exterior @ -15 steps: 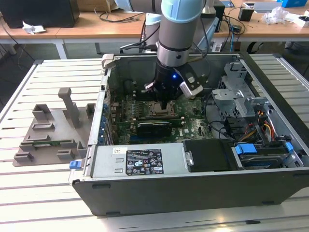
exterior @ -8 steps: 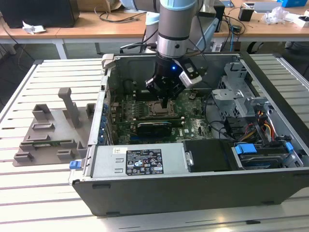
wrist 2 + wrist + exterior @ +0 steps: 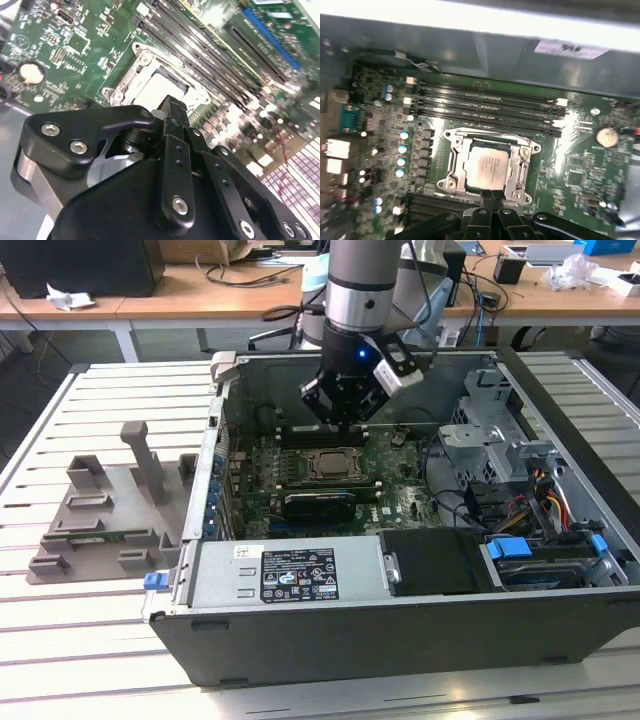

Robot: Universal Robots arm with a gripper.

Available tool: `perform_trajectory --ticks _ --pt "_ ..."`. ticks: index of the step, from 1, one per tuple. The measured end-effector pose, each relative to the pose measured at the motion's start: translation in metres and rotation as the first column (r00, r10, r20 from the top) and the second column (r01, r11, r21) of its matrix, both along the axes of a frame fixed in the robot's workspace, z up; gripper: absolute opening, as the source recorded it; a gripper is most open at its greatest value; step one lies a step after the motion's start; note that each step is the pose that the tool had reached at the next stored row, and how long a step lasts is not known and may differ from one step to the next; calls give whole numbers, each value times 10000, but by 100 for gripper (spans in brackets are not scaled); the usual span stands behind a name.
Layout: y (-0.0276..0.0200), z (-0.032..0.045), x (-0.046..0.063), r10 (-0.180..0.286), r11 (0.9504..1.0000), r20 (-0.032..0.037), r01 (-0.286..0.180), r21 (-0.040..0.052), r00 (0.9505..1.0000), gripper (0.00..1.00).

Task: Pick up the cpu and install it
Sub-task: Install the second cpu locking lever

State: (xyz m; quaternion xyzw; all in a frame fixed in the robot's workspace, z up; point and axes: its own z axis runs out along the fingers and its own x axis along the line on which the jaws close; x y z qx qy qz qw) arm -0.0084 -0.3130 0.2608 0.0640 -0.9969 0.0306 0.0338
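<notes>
The cpu [image 3: 333,462] lies flat in the motherboard socket inside the open computer case, silver lid up. It shows in both wrist views, cpu [image 3: 487,166] and cpu [image 3: 156,91], framed by the metal socket bracket [image 3: 451,165]. My gripper [image 3: 345,418] hangs over the board just behind the socket, a little above it. Its fingers [image 3: 492,196] are pressed together with nothing between them, and the fingertips [image 3: 172,106] stand near the chip's edge without touching it.
The case walls [image 3: 225,390] enclose the board. Memory slots [image 3: 485,102] run beside the socket, with a coin battery [image 3: 606,135] further along. A power supply [image 3: 290,575] and a drive cage with cables [image 3: 510,455] fill the case's front and right. A grey fixture tray [image 3: 100,510] lies on the slatted table at the exterior view's left.
</notes>
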Motion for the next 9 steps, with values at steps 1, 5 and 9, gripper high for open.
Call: perform_trajectory --ticks 1,5,9 --pt "0 73 0 -1 10000 0 1 2 10000 11" --pt "0 124 0 0 10000 1 0 15 10000 11" --pt "0 127 0 0 10000 0 0 13 10000 11"
